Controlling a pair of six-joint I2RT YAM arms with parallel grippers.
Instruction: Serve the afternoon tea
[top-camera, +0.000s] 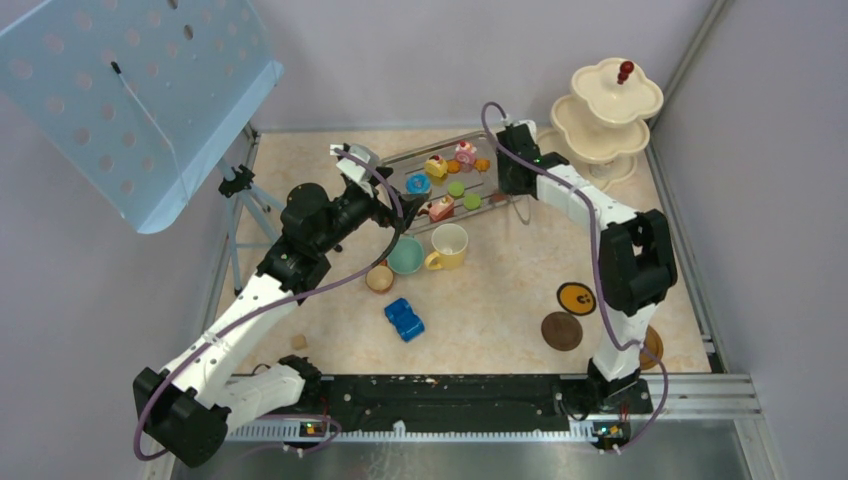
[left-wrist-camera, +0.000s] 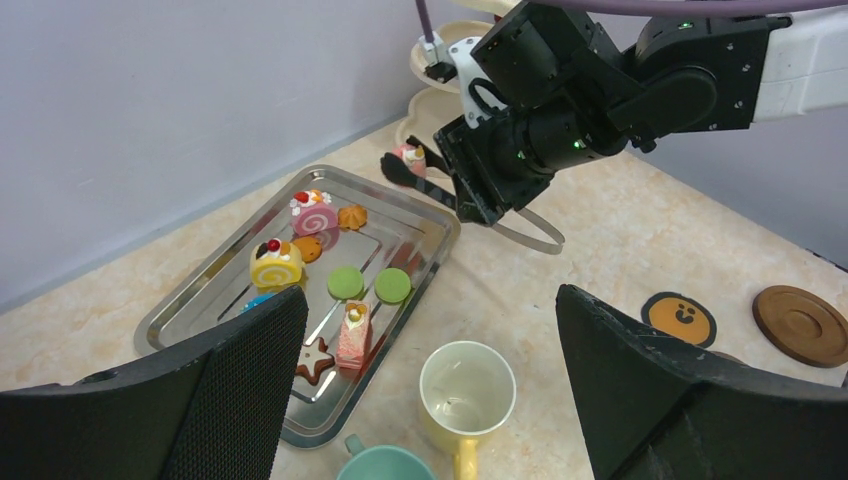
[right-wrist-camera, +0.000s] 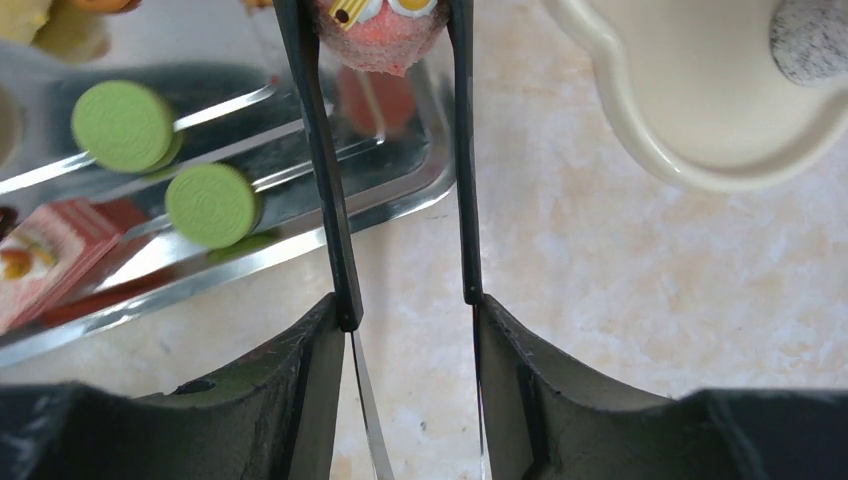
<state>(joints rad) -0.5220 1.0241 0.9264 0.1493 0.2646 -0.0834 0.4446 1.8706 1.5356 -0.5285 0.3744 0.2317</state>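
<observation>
Black padded fingers (left-wrist-camera: 230, 390) of the left gripper (left-wrist-camera: 430, 330) fill the foreground of its wrist view. They are spread wide and empty above the yellow-and-cream mug (left-wrist-camera: 468, 385) and the near rim of the steel tray (left-wrist-camera: 400, 240), where green macarons (left-wrist-camera: 346, 283) lie.

Further right, at the tray's far end, the right gripper (right-wrist-camera: 410, 310) is clamped on a pair of black tongs (right-wrist-camera: 320, 150), squeezing the two blades toward each other. The blades run straight ahead from the gripper and pinch a pink toy cake (right-wrist-camera: 385, 35) between their tips. A reddish reflection in the steel beneath suggests the cake hangs just above the tray rather than resting on it.

To the right of the tong tips, near but not touching, curves a scalloped tier of the cream stand (right-wrist-camera: 700, 120). Which of its three tiers this is cannot be told from the wrist view. From overhead, the stand sits in the far right corner, just beyond the right arm and well apart from the left. The delivery therefore looks to be the right arm's job: swing the tongs' long axis to the right, with enough lift to clear the tier's lip.
</observation>
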